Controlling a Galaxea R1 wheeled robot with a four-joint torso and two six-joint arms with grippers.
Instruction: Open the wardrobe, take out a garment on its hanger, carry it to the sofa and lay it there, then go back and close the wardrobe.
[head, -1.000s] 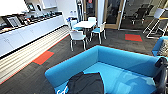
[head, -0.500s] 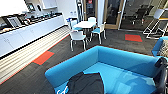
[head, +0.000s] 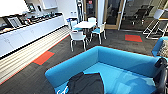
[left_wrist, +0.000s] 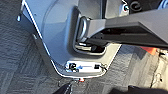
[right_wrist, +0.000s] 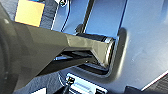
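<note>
An open lounge with dark carpet, white chairs (head: 78, 37) beyond. The black garment (head: 86, 83) lies spread on the blue sofa (head: 120, 60) seat, apparently already delivered. Neither claw holds anything.

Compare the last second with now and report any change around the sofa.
Nothing visibly changed. The black garment lies on the blue sofa seat as before, and the white table with its chairs stands where it was.
</note>
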